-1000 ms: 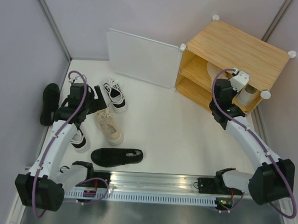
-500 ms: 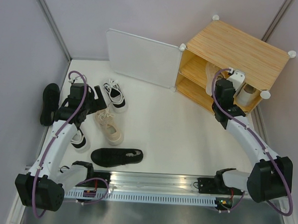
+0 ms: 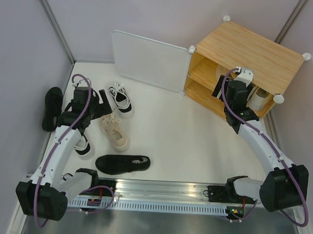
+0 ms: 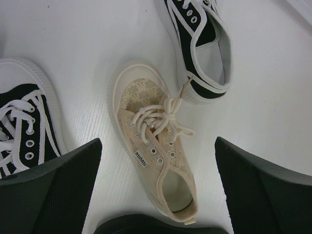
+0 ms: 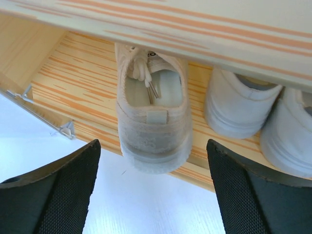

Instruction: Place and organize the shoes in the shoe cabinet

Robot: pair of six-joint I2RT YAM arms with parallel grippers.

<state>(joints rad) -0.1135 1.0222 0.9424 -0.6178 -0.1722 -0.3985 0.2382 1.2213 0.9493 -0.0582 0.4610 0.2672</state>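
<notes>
We see the right gripper (image 5: 152, 146) spread wide, gripping nothing, flanking a cream canvas shoe (image 5: 153, 122) overhanging the wood-grain cabinet shelf (image 5: 73, 83) edge, mid-frame; left gripper (image 4: 158, 142) likewise spread, empty.

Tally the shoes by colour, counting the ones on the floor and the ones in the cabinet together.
Black shoes: 2
White shoes with black trim: 2
Cream shoes: 2
White shoes: 2
Total: 8
</notes>
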